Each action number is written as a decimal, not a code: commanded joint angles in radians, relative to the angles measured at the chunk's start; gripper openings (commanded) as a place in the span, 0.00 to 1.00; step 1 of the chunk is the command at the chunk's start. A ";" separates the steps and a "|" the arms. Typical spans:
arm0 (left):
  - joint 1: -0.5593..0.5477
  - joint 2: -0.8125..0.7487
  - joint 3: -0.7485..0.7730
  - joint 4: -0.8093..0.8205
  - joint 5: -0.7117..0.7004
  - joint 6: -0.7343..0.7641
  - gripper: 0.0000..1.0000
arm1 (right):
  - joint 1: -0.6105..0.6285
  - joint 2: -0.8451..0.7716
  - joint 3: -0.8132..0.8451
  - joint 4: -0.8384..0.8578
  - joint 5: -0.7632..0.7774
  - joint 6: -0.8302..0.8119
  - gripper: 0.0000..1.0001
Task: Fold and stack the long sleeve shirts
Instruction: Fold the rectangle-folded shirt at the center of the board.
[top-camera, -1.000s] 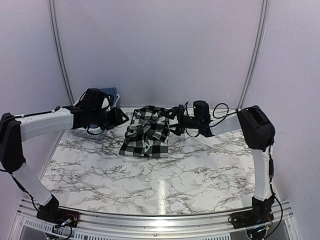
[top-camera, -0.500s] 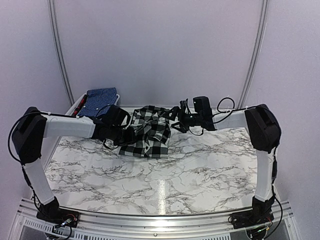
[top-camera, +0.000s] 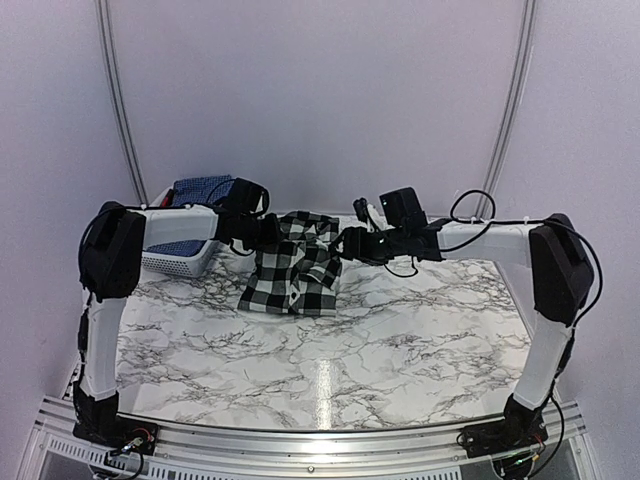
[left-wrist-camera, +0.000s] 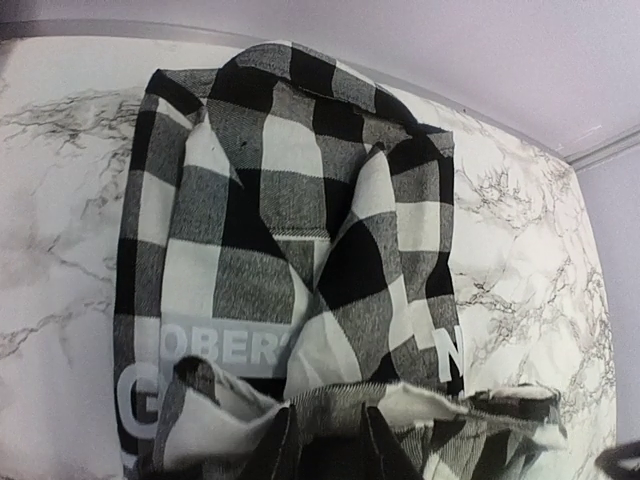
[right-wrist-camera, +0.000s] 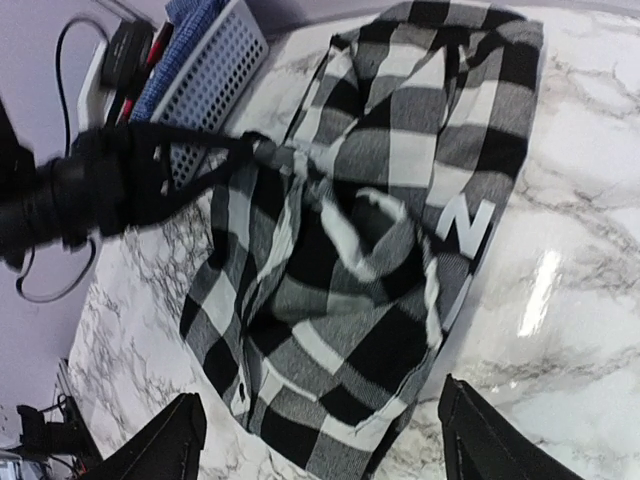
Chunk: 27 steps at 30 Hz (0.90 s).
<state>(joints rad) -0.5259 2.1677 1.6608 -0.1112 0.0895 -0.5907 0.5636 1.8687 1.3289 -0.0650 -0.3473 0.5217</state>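
Two arms reach out over the marble table (top-camera: 320, 370), whose near half lies bare in front of their bases, and meet at its far edge. The checked shirt (top-camera: 295, 265) lies between the two grippers, loosely bunched and partly folded. Its lower hem is spread towards the bases and its upper part is drawn up towards the tools. The right gripper (top-camera: 345, 243) hangs over the shirt's right-hand edge with its jaws wide apart. In the right wrist view the two fingertips (right-wrist-camera: 178, 440) stand either side of the cloth's near corner, with the shirt directly ahead of and below them. Contact with the fabric cannot be confirmed. The left gripper (top-camera: 264, 234) stands at the shirt's opposite upper edge. It is closed on a gathered fold of the checked cloth, which rises taut to its tips in both wrist views. Behind the left gripper and on its outer side, at the table's far corner, sits the white slotted basket (top-camera: 178, 262). The blue shirt (top-camera: 200, 188) lies inside it, showing above the rim.
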 joint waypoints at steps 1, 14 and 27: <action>0.001 0.084 0.152 -0.092 0.065 0.065 0.22 | 0.064 -0.008 -0.047 -0.099 0.123 -0.102 0.65; -0.003 -0.189 -0.047 -0.085 0.016 0.052 0.23 | 0.201 0.109 0.007 -0.100 0.226 -0.085 0.46; -0.021 -0.300 -0.298 0.004 0.032 0.019 0.23 | 0.234 0.144 0.078 -0.127 0.400 0.004 0.29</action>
<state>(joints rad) -0.5358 1.8946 1.3949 -0.1501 0.1143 -0.5617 0.7937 2.0068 1.3567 -0.1745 -0.0322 0.4984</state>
